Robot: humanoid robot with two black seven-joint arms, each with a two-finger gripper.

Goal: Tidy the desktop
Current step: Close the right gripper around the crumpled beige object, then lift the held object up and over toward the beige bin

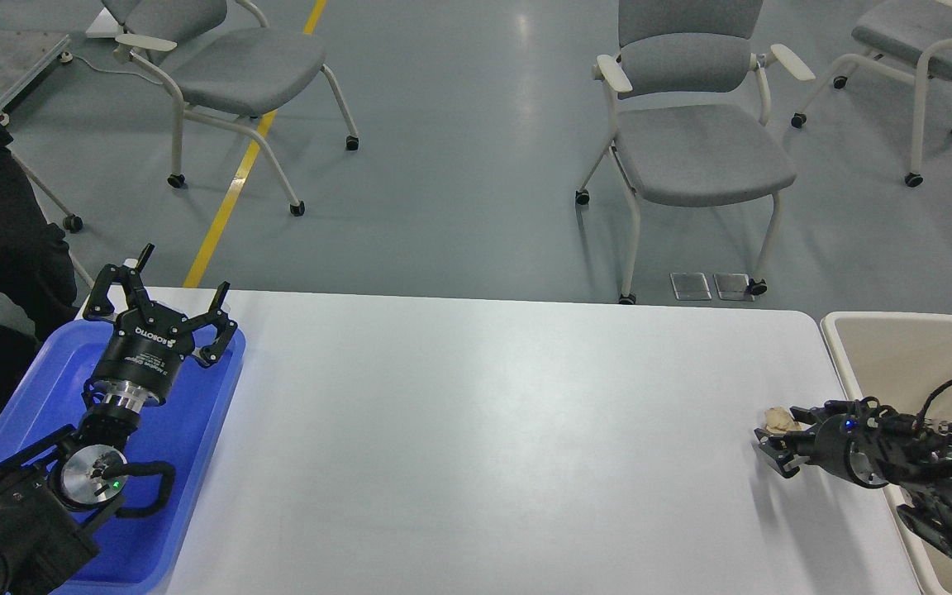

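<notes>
A: Left gripper (183, 277)? 
B: Spread wide above blue tray (195, 463). 
A: Right gripper (765, 442)? 
B: Clamped on beige scrap (780, 420), low over desktop (484, 446) near bin (897, 355).

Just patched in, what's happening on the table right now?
The robot is tidying the large white rectangular desktop. Its right gripper is low at the desktop's right edge, at a small crumpled beige scrap, next to the beige rimmed bin; whether it grips the scrap cannot be told. The left gripper is open and empty, raised over the blue plastic tray at the left edge. The rest of the visible desktop looks bare.
</notes>
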